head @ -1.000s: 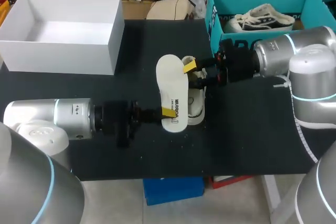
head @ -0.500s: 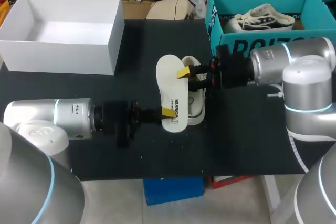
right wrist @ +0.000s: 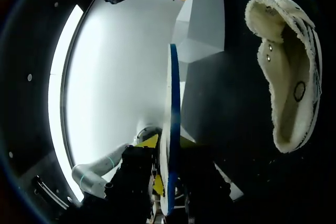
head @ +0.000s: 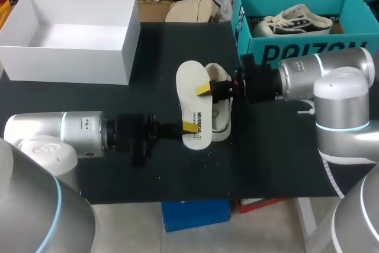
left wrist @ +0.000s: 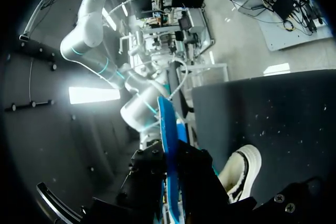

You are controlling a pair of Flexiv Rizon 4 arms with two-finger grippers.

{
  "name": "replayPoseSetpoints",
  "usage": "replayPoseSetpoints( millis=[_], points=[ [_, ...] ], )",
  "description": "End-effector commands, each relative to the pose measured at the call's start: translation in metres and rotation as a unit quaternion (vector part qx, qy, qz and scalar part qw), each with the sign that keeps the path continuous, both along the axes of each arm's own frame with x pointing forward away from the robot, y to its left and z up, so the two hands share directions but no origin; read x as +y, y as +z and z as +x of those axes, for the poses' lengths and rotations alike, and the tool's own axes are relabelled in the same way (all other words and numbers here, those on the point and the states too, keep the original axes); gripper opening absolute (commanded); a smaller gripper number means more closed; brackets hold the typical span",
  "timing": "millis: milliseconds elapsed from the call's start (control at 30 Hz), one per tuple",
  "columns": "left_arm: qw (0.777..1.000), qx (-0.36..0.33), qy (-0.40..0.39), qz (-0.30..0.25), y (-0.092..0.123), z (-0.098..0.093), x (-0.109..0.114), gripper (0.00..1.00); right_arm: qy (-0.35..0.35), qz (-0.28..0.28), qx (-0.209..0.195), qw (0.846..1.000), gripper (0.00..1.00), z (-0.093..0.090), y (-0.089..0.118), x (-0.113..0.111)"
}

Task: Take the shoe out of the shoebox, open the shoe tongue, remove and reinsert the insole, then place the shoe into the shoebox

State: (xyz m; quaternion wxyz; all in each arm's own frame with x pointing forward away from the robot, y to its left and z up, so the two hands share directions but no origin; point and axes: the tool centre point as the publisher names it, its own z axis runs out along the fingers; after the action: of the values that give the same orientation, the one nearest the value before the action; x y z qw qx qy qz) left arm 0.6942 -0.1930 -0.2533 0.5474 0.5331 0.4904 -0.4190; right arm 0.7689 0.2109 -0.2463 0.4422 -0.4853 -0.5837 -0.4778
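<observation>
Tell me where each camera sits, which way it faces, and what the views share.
Head view: fixed above and behind, looking down on the black table; both arms show, left gripper and right gripper holding the white insole.
Left wrist view: looks along its own fingers toward the right arm.
Right wrist view: looks along its fingers toward the left arm.
Shared: insole and white sneaker.

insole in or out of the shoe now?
Out. Left gripper and right gripper hold the insole flat, beside the shoe.

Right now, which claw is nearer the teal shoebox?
Right. The right claw grips the insole at its side, near the teal shoebox's front corner; the left claw holds the insole's near end, farther away.
</observation>
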Motion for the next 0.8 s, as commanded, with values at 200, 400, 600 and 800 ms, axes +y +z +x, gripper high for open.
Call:
replayPoseSetpoints(
  millis=[200, 400, 600, 800],
  points=[
    [1.000, -0.004, 0.001, 0.002, 0.000, -0.001, -0.002, 1.00, -0.002, -0.002, 0.000, 1.000, 0.00, 0.000, 0.000, 0.002],
    [0.997, 0.007, 0.016, 0.074, 0.006, -0.013, 0.008, 1.00, -0.002, -0.002, 0.000, 1.000, 0.00, 0.000, 0.000, 0.002],
    [0.985, 0.038, 0.028, 0.163, 0.008, -0.030, 0.027, 1.00, -0.002, -0.002, 0.000, 1.000, 0.00, 0.000, 0.000, 0.002],
    [0.976, 0.053, 0.030, 0.208, 0.010, -0.038, 0.037, 1.00, -0.002, -0.002, 0.000, 1.000, 0.00, 0.000, 0.000, 0.002]
  ],
)
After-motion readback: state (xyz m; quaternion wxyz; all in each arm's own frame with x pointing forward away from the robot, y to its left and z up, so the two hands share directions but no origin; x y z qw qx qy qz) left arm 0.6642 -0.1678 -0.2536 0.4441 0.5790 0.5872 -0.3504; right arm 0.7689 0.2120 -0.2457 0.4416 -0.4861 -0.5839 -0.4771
